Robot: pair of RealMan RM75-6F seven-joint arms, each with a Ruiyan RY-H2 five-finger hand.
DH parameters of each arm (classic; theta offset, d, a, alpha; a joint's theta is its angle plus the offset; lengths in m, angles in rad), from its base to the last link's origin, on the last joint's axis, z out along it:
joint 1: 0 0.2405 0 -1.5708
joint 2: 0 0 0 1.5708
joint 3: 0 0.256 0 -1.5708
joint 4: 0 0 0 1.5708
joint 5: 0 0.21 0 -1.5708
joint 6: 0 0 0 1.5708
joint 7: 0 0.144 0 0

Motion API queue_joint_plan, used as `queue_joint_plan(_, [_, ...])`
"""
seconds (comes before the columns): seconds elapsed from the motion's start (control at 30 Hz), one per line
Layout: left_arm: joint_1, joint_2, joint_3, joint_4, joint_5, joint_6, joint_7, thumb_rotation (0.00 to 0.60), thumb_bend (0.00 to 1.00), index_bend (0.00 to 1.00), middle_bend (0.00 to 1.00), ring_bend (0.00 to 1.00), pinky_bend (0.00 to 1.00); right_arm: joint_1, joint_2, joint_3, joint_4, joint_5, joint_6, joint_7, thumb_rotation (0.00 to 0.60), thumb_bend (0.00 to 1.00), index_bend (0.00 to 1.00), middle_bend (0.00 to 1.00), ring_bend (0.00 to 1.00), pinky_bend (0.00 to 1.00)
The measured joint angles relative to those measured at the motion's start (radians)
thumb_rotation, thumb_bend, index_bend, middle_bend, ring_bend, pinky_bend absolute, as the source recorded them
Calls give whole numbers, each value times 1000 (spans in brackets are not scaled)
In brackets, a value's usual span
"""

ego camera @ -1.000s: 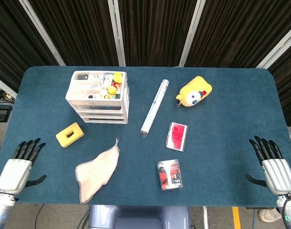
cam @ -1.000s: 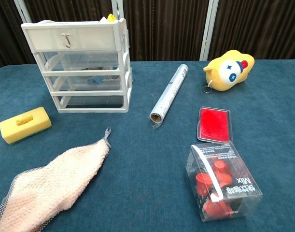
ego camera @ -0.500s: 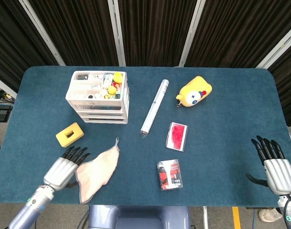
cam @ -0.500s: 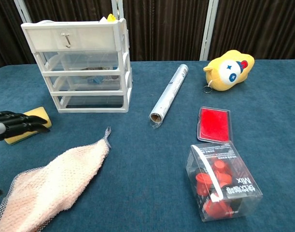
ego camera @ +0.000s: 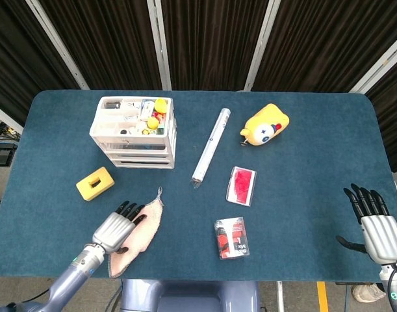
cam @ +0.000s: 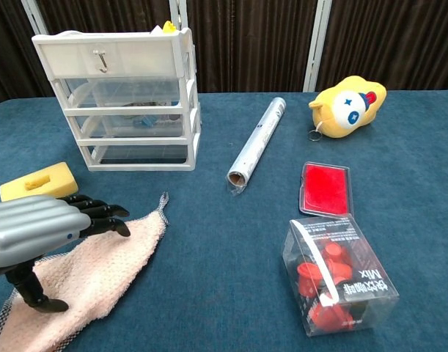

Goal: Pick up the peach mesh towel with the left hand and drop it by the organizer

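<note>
Now we see the left hand (ego camera: 116, 229) has swept in from the table edge and hovers fingers-spread over the peach mesh towel (cam: 99, 271), which lies flat, well short of the white drawer organizer (ego camera: 134, 132); grasp comes next, we judge.

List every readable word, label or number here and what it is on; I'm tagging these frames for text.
"Mix": on the clear box of red pieces, read upside down in the chest view.
Smaller print on the same box: too blurred to read.
Items in the organizer top tray: any labels too small to read.
No text shows on the towel, roll, plush or sponge.
</note>
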Motion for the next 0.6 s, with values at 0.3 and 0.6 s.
queue_joint_plan(0.3, [-53,-97,0,43,-99,36,62,600,203,250,91,57,137,1,3,-1,-1,-1,-2,7,600,10,0,0,0,0])
queue_joint_plan(0.6, [-51,-151,8,73,-48,137,57,600,621,917,695,624,525,0,5,-2,-4,0,-1,11,600,10,0,0,0,0])
